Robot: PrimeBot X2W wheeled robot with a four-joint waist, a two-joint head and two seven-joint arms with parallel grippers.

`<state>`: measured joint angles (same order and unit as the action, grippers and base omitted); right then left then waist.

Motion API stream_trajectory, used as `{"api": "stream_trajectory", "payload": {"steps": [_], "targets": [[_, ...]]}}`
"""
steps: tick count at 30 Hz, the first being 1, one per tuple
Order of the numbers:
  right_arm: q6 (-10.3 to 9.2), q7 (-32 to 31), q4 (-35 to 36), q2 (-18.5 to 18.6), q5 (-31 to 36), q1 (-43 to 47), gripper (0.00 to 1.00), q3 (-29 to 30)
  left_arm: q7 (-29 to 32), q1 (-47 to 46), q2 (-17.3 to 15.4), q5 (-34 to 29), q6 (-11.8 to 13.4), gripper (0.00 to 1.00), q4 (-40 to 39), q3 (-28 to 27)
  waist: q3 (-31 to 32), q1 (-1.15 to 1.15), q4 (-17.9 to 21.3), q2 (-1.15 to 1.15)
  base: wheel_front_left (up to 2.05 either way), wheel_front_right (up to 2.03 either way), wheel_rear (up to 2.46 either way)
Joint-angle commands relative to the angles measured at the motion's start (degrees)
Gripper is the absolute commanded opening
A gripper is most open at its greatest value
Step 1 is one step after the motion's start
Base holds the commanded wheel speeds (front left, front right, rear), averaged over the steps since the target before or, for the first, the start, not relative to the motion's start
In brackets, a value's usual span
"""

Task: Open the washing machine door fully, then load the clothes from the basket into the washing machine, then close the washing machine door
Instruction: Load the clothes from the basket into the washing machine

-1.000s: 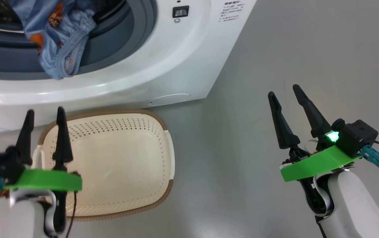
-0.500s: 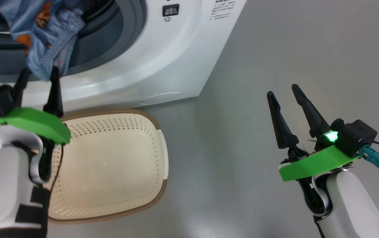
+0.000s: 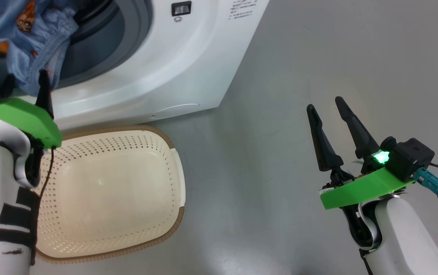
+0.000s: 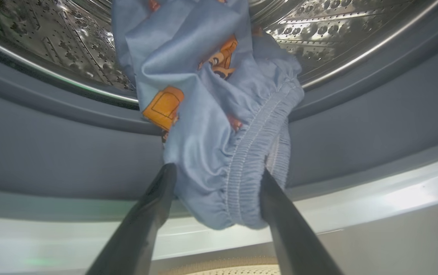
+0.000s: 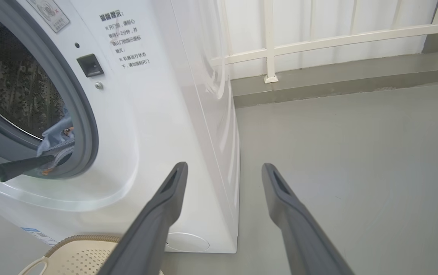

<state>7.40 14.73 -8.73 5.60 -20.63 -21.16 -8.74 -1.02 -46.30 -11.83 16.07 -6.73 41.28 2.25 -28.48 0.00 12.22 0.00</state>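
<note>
Head view, right gripper [image 3: 324, 104]: fingers apart, holding nothing, over bare floor [image 3: 280, 76], well apart from the work.
Basket [image 3: 127, 183]: on the floor just in front of the washing machine [image 3: 173, 68]; smooth bottom bare.
Left gripper [image 4: 217, 172]: fingers apart, one on each side of the hanging hem, not clamped on it.
Clothes [image 4: 211, 114]: light blue printed fabric; upper part lies in the drum [image 4: 337, 34], elastic hem drapes out over the gasket [image 4: 51, 152] and hangs below the opening.
Risk, slide-out: the overhanging hem probably pulls on the rest; if the fingers close on too little fabric or push low, the garment is likely to drop back into the basket.
Risk, gasket contact: a push aimed too low may drive a fingertip into the grey rubber and fold the lip.
Risk, trapped fabric: closing the washing machine door with the hem across the gasket would likely pinch the cloth and prevent latching.
</note>
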Motion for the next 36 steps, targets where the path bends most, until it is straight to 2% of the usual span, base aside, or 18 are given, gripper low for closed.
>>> {"api": "stream_trajectory", "payload": {"steps": [1,3,4,5,6,7,16,22,36], "targets": [[0.09,0.3,1.5,-0.3,0.1,0.3,1.0,-1.0,0.5,-1.6,-2.5,0.4,0.3,1.0,0.2,-1.2,0.0,0.0,0.0,0.0,0.0,0.0,0.0],[0.09,0.3,1.5,-0.4,0.2,0.3,1.0,-0.9,1.0,-2.5,-2.4,0.6,0.2,1.0,1.7,-0.6,-0.1,0.0,0.0,0.0,0.0,0.0,0.0],[0.09,0.3,1.4,-0.5,0.2,0.3,1.0,-0.9,1.2,-3.0,-2.2,0.8,0.1,0.8,2.3,-0.3,-0.1,0.0,-0.1,0.0,0.0,0.0,0.0],[0.09,0.3,1.4,-0.5,0.2,0.3,1.0,-0.9,1.4,-3.3,-2.1,0.9,0.0,0.49,2.7,0.0,-0.1,0.0,-0.1,0.0,0.0,0.0,0.0],[0.09,0.3,1.4,-0.5,0.2,0.3,1.0,-0.8,1.5,-3.8,-2.0,1.1,-0.1,0.32,3.2,0.2,-0.1,0.0,-0.2,0.0,0.0,0.0,0.0],[0.09,0.3,1.4,-0.5,0.2,0.2,1.0,-0.8,1.5,-4.2,-1.9,1.4,-0.2,0.0,3.6,0.4,-0.1,0.0,-0.2,0.0,0.0,0.0,0.0],[0.09,0.3,1.7,-0.6,0.2,0.1,1.0,-0.8,-1.6,-8.5,-1.4,3.1,-0.6,0.0,4.0,3.0,-0.8,0.0,-0.1,0.0,0.0,0.0,0.0],[0.09,0.3,2.0,-0.8,0.1,-0.8,1.0,-1.5,-2.3,-14.5,-2.1,2.1,-0.6,0.0,5.2,4.9,-2.8,0.0,1.0,0.0,0.0,0.0,0.0],[0.09,0.3,2.0,-2.1,-0.3,-2.0,1.0,-2.5,-5.4,-30.4,-4.7,-1.1,1.4,0.0,18.3,7.1,-6.5,0.0,6.9,0.0,0.0,0.0,0.0]]}}
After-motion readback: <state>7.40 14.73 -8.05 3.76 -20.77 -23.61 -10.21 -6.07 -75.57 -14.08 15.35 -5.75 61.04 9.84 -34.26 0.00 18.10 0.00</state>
